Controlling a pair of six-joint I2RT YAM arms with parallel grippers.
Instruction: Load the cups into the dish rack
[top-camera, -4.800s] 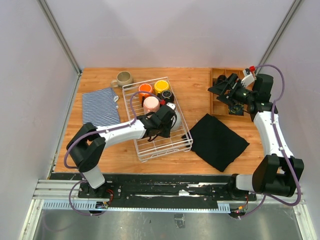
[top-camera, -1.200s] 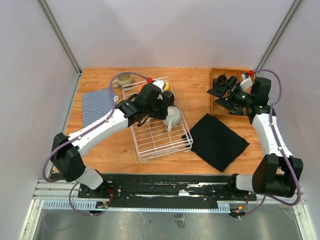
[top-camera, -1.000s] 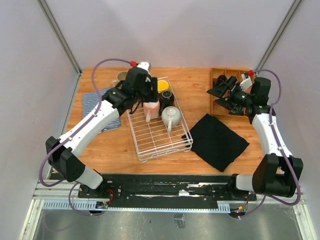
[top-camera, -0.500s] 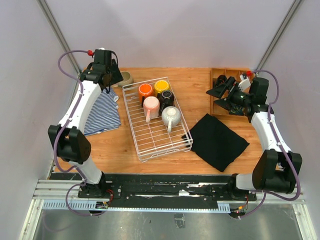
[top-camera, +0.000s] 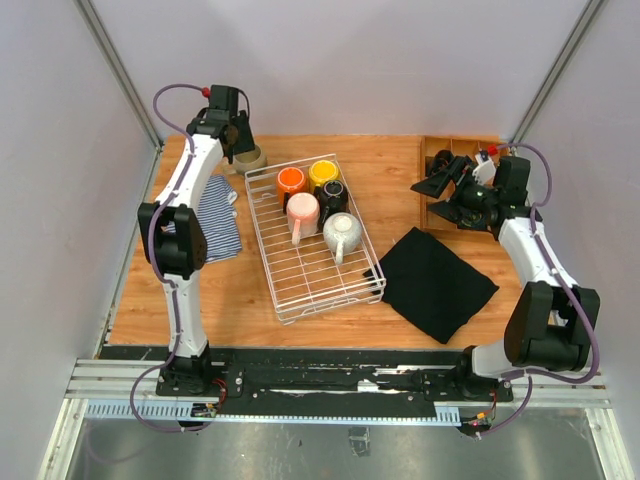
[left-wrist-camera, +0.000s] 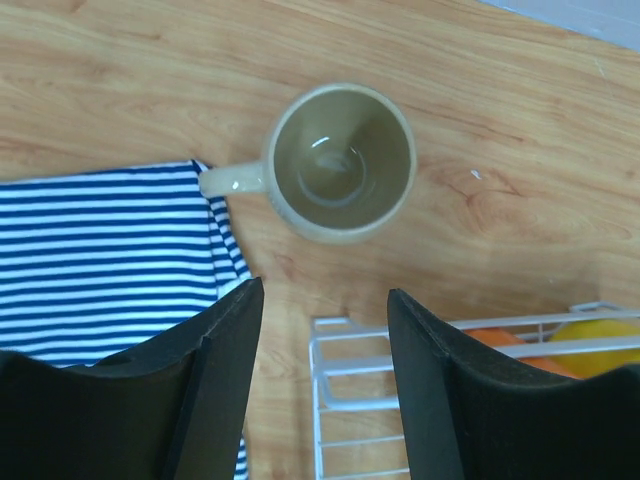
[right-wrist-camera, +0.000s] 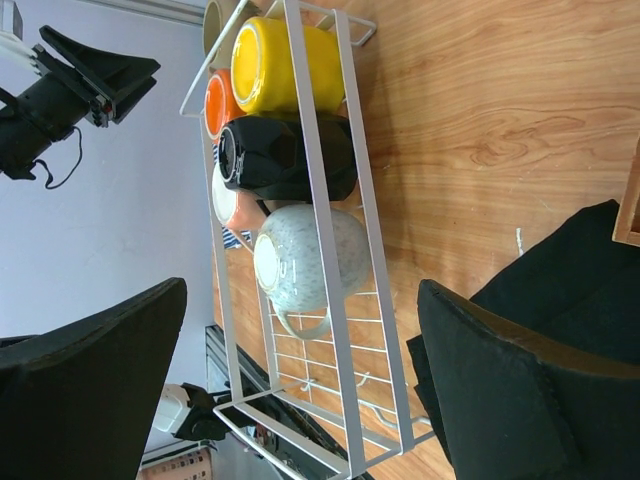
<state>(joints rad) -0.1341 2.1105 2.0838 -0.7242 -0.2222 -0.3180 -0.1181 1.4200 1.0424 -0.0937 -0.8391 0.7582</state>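
Beige mug (left-wrist-camera: 340, 162) is sitting alone at the far left corner of the tabletop (top-camera: 240, 290), while the other five mugs (top-camera: 303, 212) are lying in the dish rack (top-camera: 300, 280). We're hovering our left gripper (left-wrist-camera: 322, 300) over it, freshly swung across from the rack, jaws apart and empty, so it's the last one to grab. Right gripper (right-wrist-camera: 300, 300) is idling wide open.

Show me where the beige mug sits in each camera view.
Top view: beige mug, back left of the table, just beyond the dish rack's far left corner.
Left wrist: upper centre, upright and empty.
Right wrist: a sliver at the top edge, past the rack.
Shared landmark: the rack.
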